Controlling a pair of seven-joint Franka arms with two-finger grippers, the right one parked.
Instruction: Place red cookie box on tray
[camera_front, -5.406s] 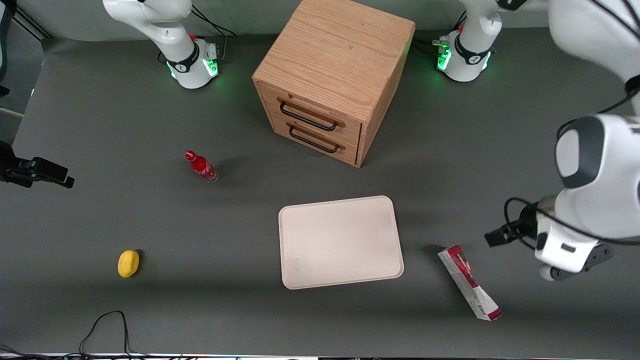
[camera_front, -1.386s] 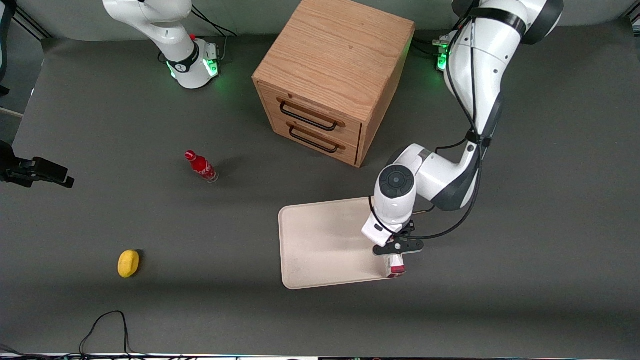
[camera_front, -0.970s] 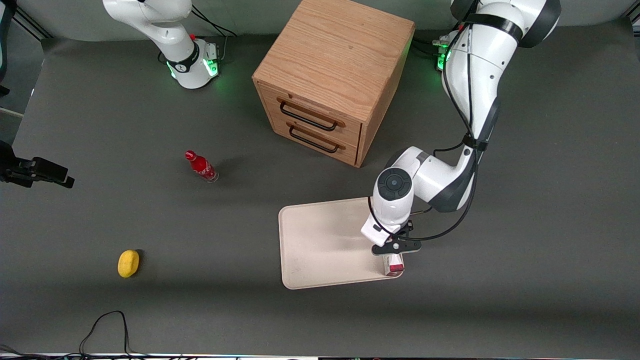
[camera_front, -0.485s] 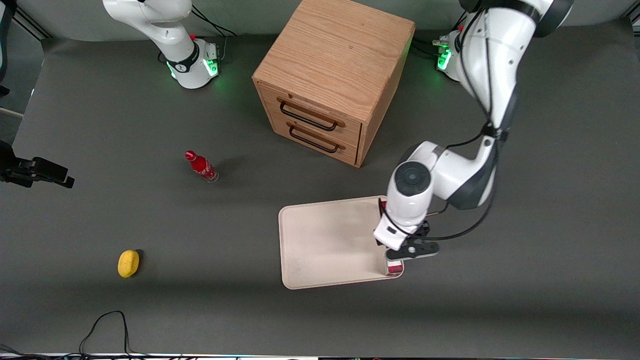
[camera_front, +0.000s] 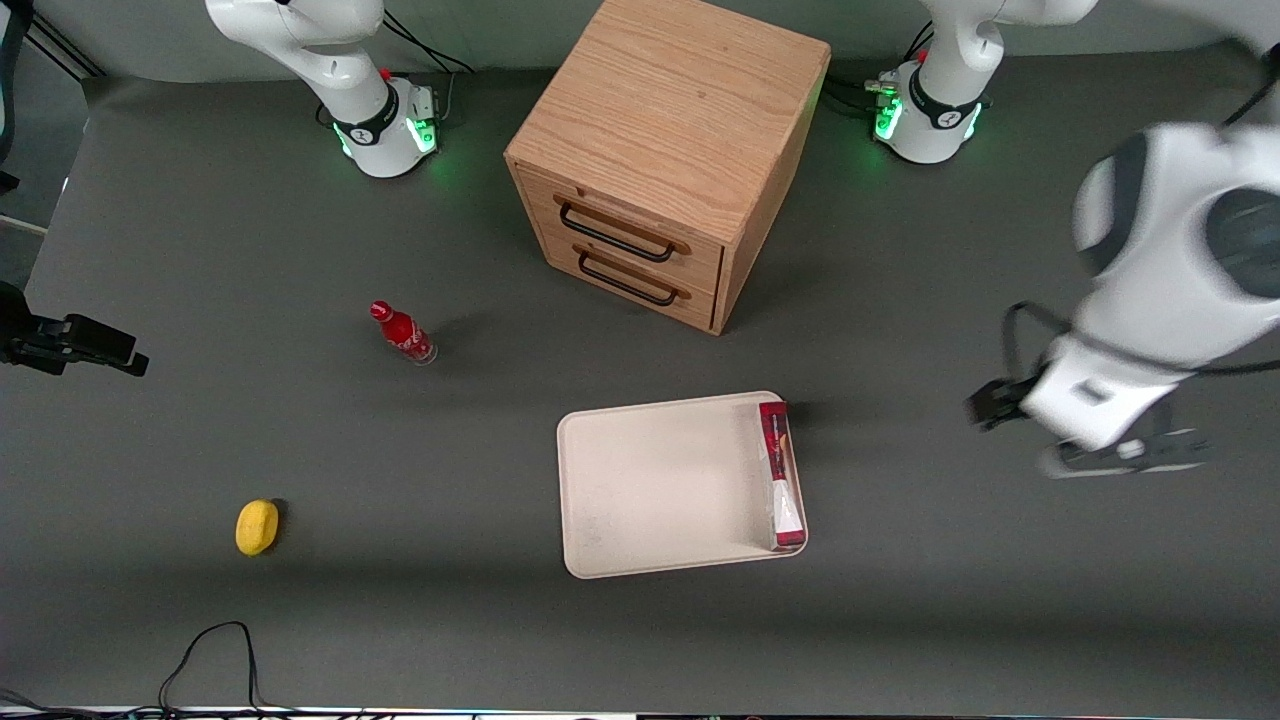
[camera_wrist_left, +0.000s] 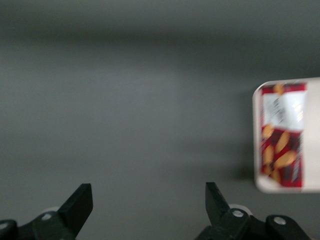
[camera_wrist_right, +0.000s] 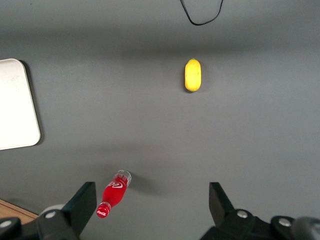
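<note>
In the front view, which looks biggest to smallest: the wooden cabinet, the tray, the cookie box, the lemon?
1. wooden cabinet
2. tray
3. red cookie box
4. lemon
The open gripper hangs empty toward the working arm's end.

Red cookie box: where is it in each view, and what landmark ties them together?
Front: red cookie box lies on the tray, along its edge toward the working arm.
Left wrist: box on the tray's edge; open gripper apart from it.
Right wrist: not visible.
Landmark: the tray.

no readable text, white script on red bottle (camera_front: 404, 335) too small to make out
</note>
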